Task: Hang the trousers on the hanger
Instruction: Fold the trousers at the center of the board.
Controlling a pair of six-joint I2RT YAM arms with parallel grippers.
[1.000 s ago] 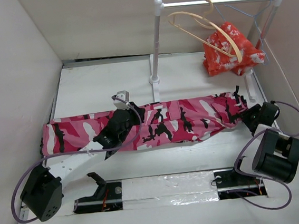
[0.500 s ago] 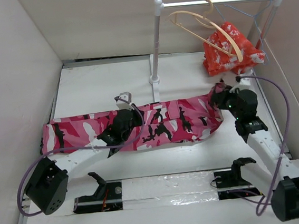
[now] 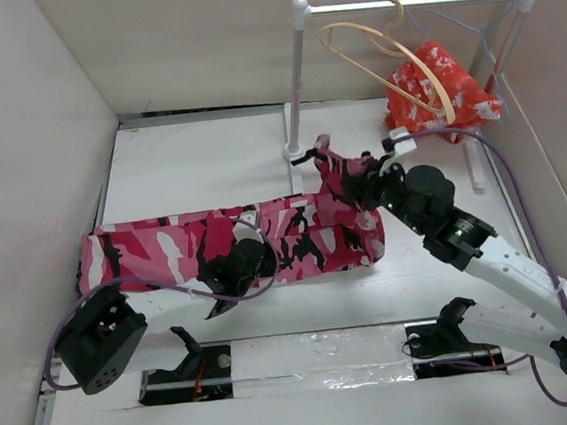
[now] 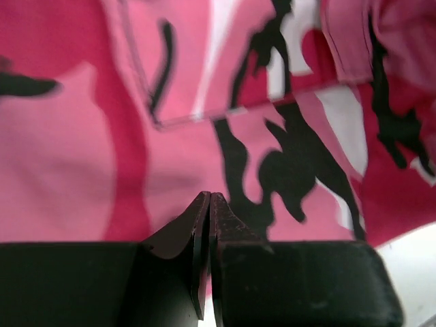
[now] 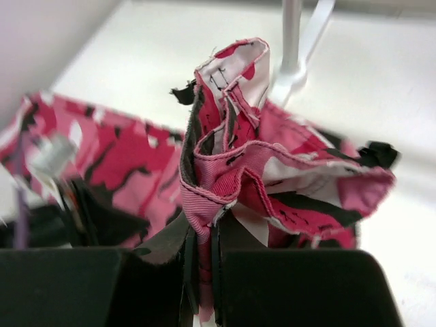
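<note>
The camouflage trousers (image 3: 166, 249) lie across the table from left to right. My right gripper (image 3: 359, 183) is shut on their right end and holds it bunched and lifted off the table, folded back toward the left. The right wrist view shows the pink waistband edge (image 5: 231, 163) pinched between my right gripper's (image 5: 208, 225) jaws. My left gripper (image 3: 227, 268) is shut, its tips resting on the trousers' middle; in its wrist view the closed tips (image 4: 210, 199) sit against the fabric (image 4: 82, 157). The tan wooden hanger (image 3: 389, 57) hangs tilted on the rail, bare.
A white rack with a post (image 3: 296, 81) and top rail stands at the back; its post (image 5: 291, 41) is just behind the lifted fabric. A wire hanger (image 3: 492, 27) carries a red-orange garment (image 3: 438, 92) at the rail's right end. Walls close in left and right.
My right arm took hold of the trousers' right end and carried it up and to the left. My left gripper shifted slightly toward the near edge.
</note>
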